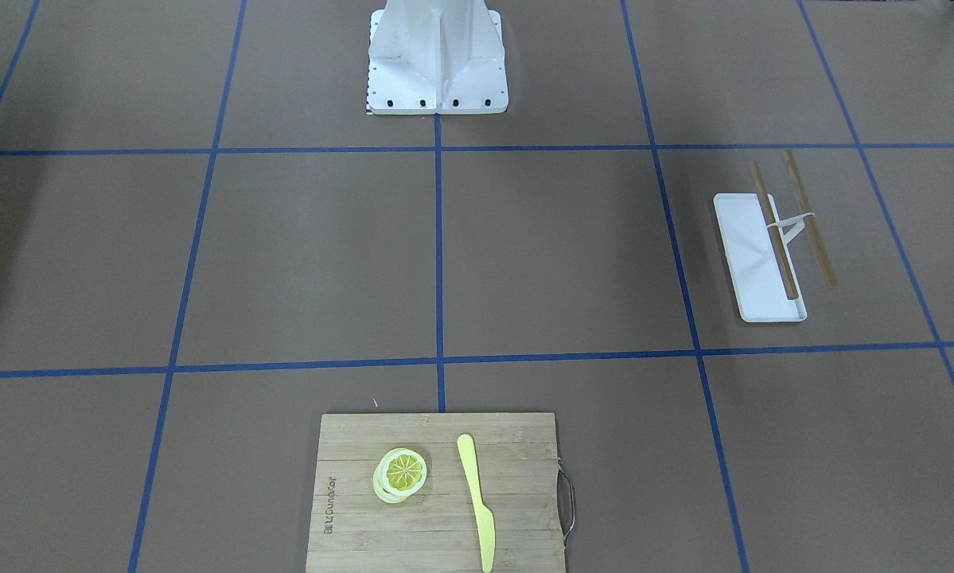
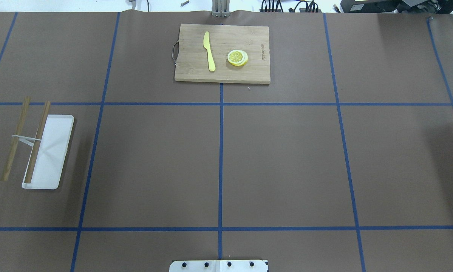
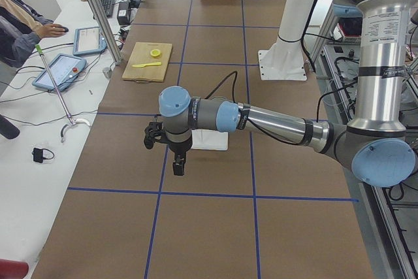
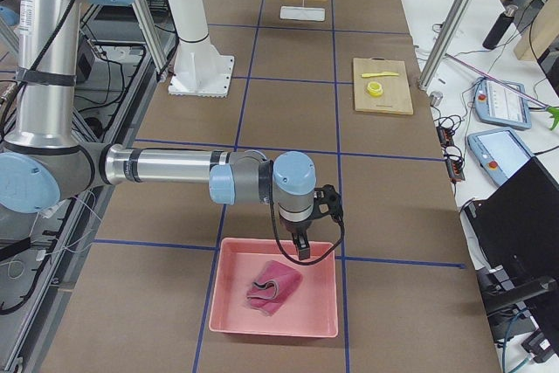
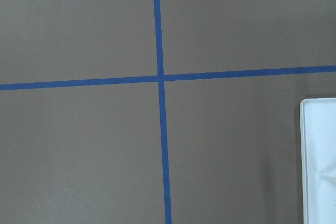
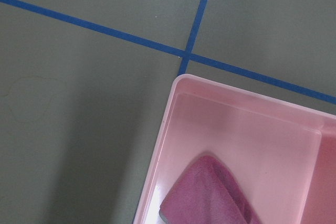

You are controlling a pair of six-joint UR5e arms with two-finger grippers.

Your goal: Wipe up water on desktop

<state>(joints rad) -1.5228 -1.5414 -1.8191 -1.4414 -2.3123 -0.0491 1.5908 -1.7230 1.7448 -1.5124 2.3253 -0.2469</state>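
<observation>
**A:** Where is the desktop (image 2: 286, 162) lying, and what is sitting on it?

**B:** It is spreading brown and matte under both arms, with blue tape lines (image 2: 221, 170) cutting it into big rectangles. A board (image 2: 249, 41) is lying at the far edge from the robot, carrying a yellow knife (image 2: 209, 51) and lemon slices (image 2: 237, 57) side by side, apart from each other. A white tray (image 2: 56, 158) is resting toward the robot's left. Two wooden bars are held up above the tray by a white stand.

**A:** What is the left gripper (image 3: 177, 166) doing?

**B:** It is hanging above the desktop and pointing down, near the tray. Its wrist camera is looking at a tape crossing, with the tray's corner at the right edge. Only the side view is showing its fingers, so I cannot tell whether they are apart or together.

**A:** And the right gripper (image 4: 301, 249)?

**B:** It is hovering over the near rim of a pink bin (image 4: 327, 325), above a crumpled magenta cloth (image 4: 271, 290) lying inside. It is not touching the cloth. I cannot tell the jaws' state here either.

**A:** Is any water showing?

**B:** A faint ring-like outline (image 6: 31, 95) is showing on the desktop in the right wrist view, beside the bin. I cannot tell whether it is water.
</observation>
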